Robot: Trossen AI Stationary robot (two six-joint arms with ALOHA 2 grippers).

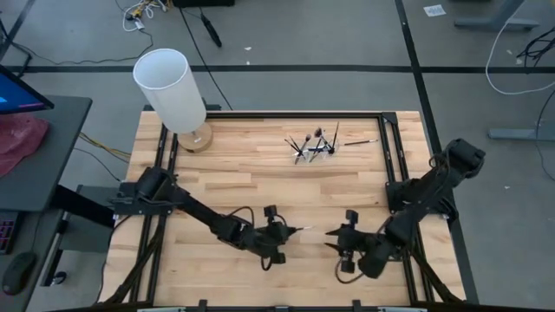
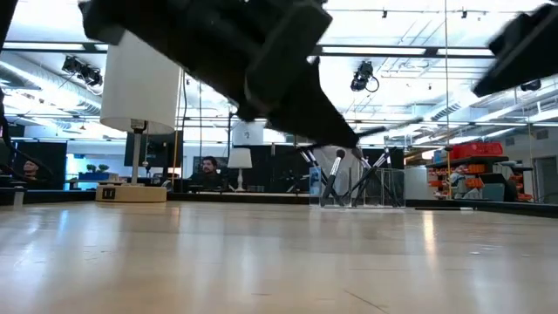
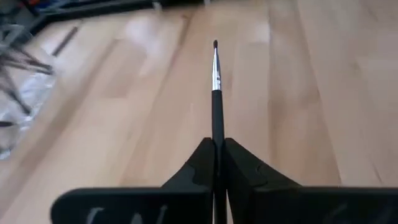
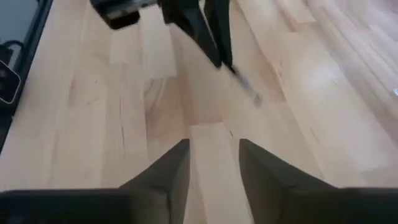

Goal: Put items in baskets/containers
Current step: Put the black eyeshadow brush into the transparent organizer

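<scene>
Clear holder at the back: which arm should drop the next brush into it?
Left, probably. The left gripper is already shut on a brush, while the right gripper is open and empty. The clear holder stands across the table from both.

No text, brand, number or sign can be read with any certainty in these views. In the low view a small dark label (image 2: 108, 193) sits on the front of the round wooden base (image 2: 131, 194) under the tall white cylinder (image 2: 139, 83), but its markings are too small to make out. Behind it, a white sign or panel (image 2: 248, 133) in the room carries a faint mark that cannot be read either. In the high view a small white paper tag (image 1: 434, 9) lies on the grey floor beyond the table, with dark print that is too fine to read.
</scene>
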